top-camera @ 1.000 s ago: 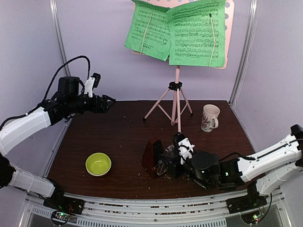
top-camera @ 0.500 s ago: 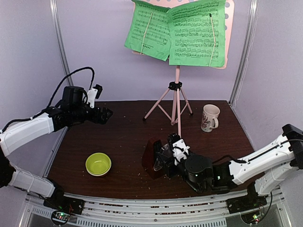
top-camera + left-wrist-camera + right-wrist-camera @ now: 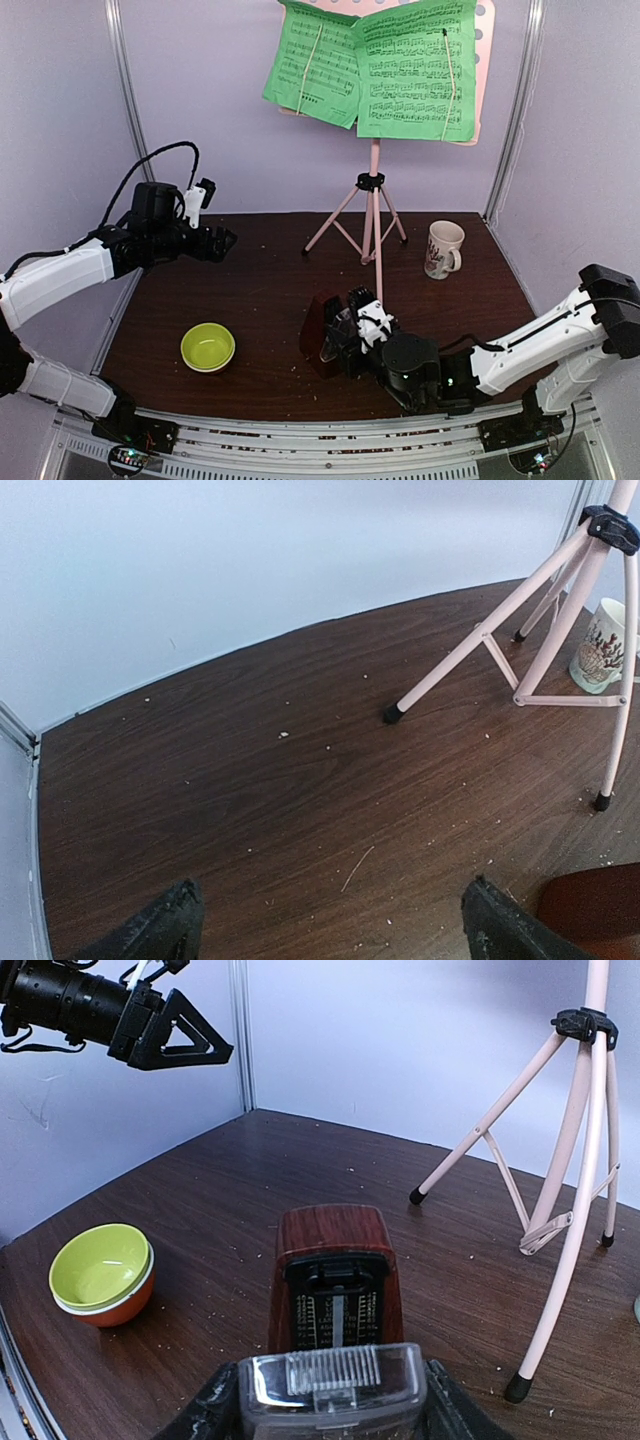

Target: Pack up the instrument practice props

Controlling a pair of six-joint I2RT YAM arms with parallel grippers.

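Looks like we're on the metronome step. The right fingers (image 3: 212, 1405) are clamped on the clear plastic cover (image 3: 328, 1385), holding it low and just in front of the dark red metronome (image 3: 336, 1272). That one stands upright on the table (image 3: 180, 1210) near the front middle, its open face with the scale turned toward the cover.

My guess is the next move is fitting the cover onto that open face. It'd need lining up square and tilting to match the pyramid's lean, otherwise it'll snag an edge or shove the metronome backwards. Can't tell if they're touching.

The right arm is stretched low over the table from the right, forearm nearly flat, wrist aimed at the metronome. The left arm is bent and held up over the back-left part of the table, left fingers (image 3: 497, 928) spread wide with nothing in them.

The pink music stand (image 3: 375, 205) with the green sheet-music pages (image 3: 400, 70) is at the back, not packed yet.
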